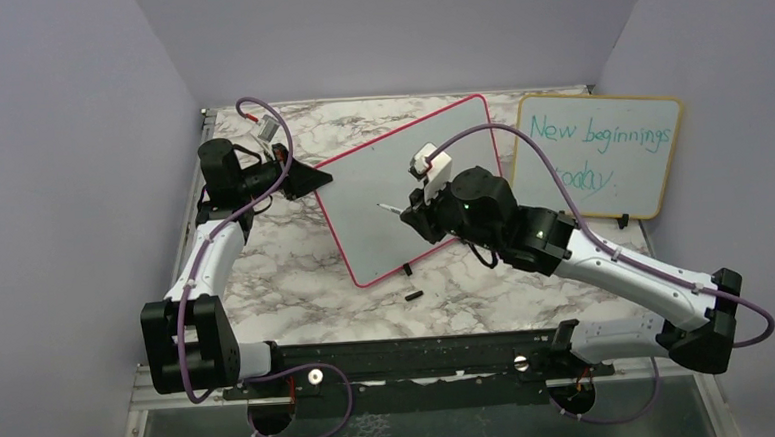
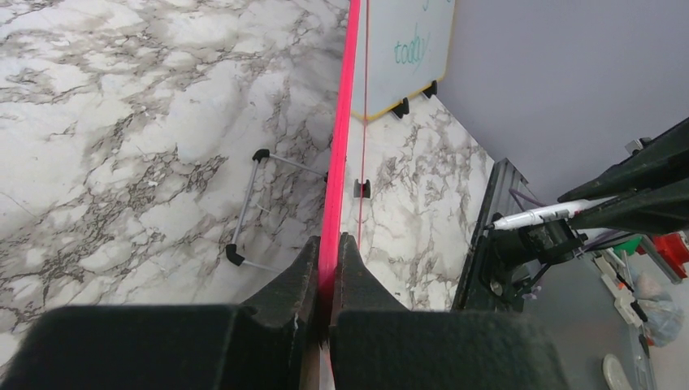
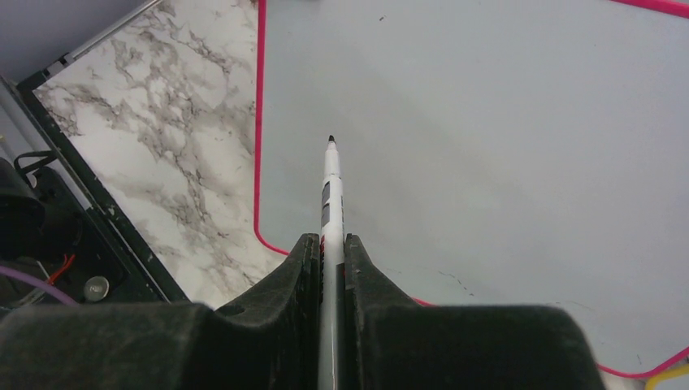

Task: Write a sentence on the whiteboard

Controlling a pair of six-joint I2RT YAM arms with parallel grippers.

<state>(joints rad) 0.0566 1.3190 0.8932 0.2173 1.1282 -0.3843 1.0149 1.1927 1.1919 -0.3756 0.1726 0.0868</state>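
Observation:
The whiteboard (image 1: 376, 169) with its red-pink frame stands tilted on the marble table, and no sentence shows on its white face (image 3: 487, 146). My left gripper (image 1: 313, 179) is shut on the board's left edge; in the left wrist view its jaws (image 2: 327, 244) clamp the red frame (image 2: 341, 146). My right gripper (image 1: 415, 215) hovers in front of the board, shut on a white marker (image 3: 330, 187). The marker's black tip (image 1: 381, 207) points at the board and stands well off its surface.
A yellow-framed board (image 1: 600, 152) with teal writing leans at the back right. A small black cap (image 1: 414, 296) lies on the table in front of the whiteboard. The whiteboard's wire stand (image 2: 248, 215) rests behind it. Purple walls close in both sides.

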